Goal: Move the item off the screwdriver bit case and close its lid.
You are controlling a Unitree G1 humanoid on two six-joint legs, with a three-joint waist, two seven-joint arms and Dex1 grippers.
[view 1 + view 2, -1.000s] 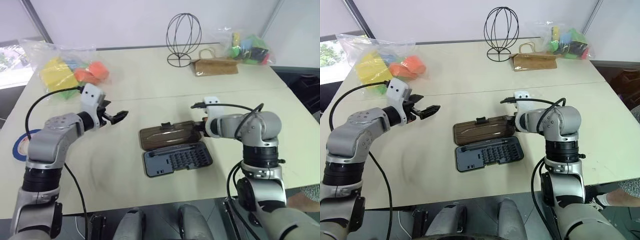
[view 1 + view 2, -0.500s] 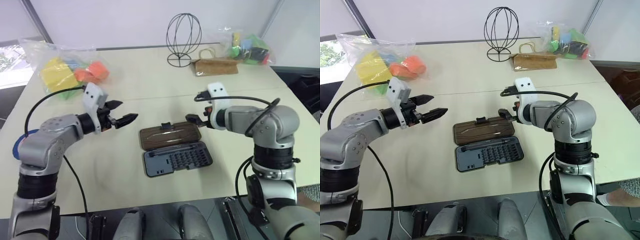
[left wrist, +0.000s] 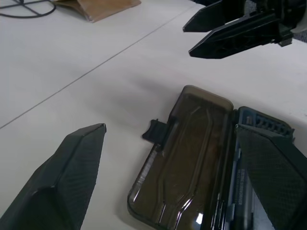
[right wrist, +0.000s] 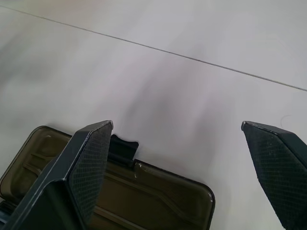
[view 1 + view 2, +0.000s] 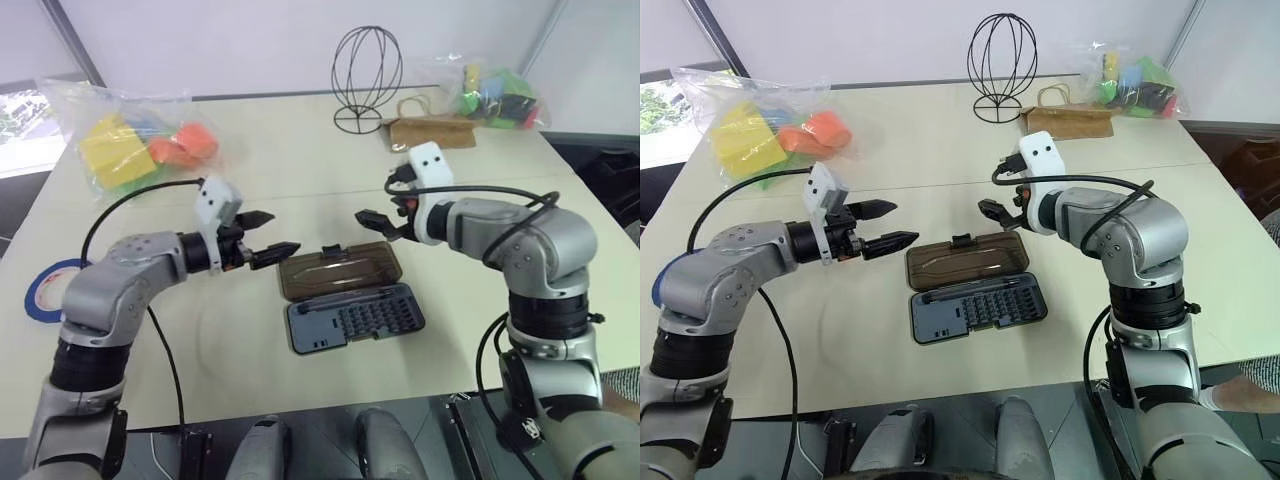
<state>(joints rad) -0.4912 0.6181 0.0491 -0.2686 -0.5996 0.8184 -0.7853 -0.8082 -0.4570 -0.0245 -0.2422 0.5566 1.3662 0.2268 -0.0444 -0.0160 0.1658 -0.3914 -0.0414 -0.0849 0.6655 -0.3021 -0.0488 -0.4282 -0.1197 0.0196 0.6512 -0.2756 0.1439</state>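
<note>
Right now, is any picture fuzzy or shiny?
Right wrist view: the table looks smeared and soft. Left wrist view: small bright glints sit on the lid. Eye views: daylight glares white through the window at the left edge.

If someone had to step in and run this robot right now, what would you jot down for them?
Left gripper: open, holding nothing, above the table just left of the case.
Right gripper: open, holding nothing, above the table just behind the lid's far right corner.
Screwdriver bit case: lies open in the middle of the table, bits showing; its lid is flipped back flat on the table, latch tab pointing away from the robot.
Blue tape ring: on the table at the far left edge, well away from the case.
Done: the ring is off the case.
Left: swing the lid over and press it shut.
</note>
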